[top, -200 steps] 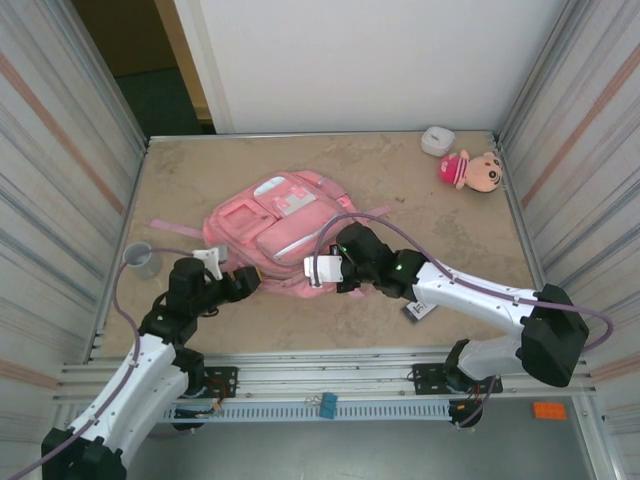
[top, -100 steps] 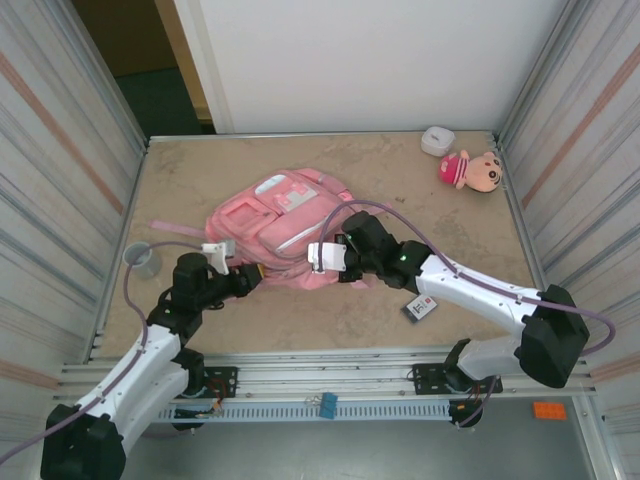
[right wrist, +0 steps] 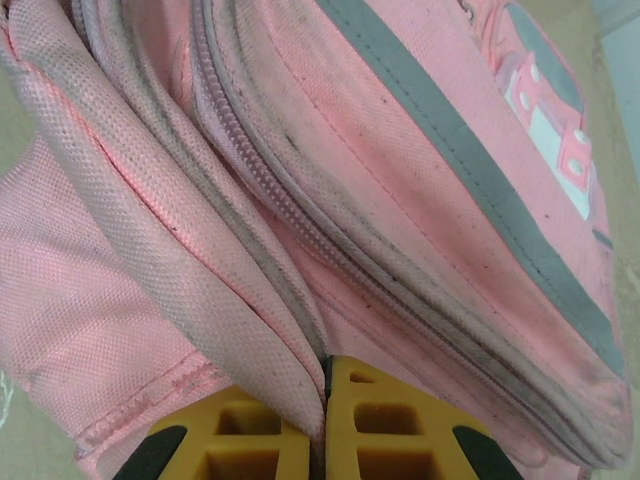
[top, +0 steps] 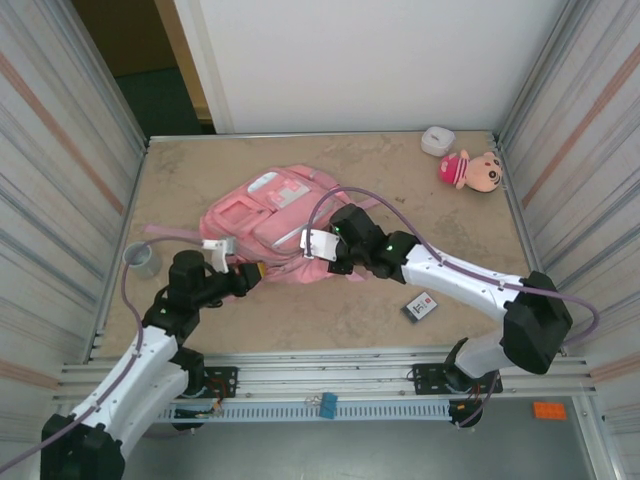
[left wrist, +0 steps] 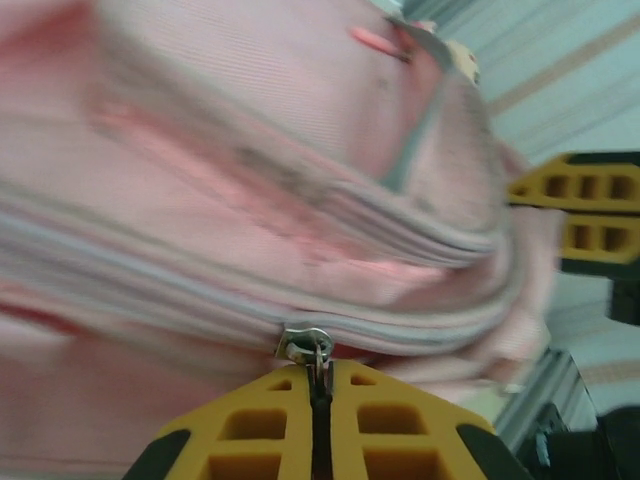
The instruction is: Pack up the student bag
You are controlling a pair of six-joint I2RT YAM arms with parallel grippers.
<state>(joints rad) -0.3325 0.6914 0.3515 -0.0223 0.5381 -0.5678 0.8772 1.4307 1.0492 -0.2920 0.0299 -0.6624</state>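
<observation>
One student bag (top: 270, 215) is lying on one table (top: 450, 230). Two grippers are showing, the left gripper (top: 256, 272) and the right gripper (top: 338, 266), each carrying two yellow fingers (left wrist: 430, 415). One plush doll (top: 472, 170) is sitting near the far right corner, with one small white container (top: 437, 140) resting just beside it. One grey cup (top: 141, 259) is standing at the left edge, and one flat card (top: 421, 306) is lying near the right arm. Two purple cables (top: 345, 190) are trailing over the arms, one per arm.
</observation>
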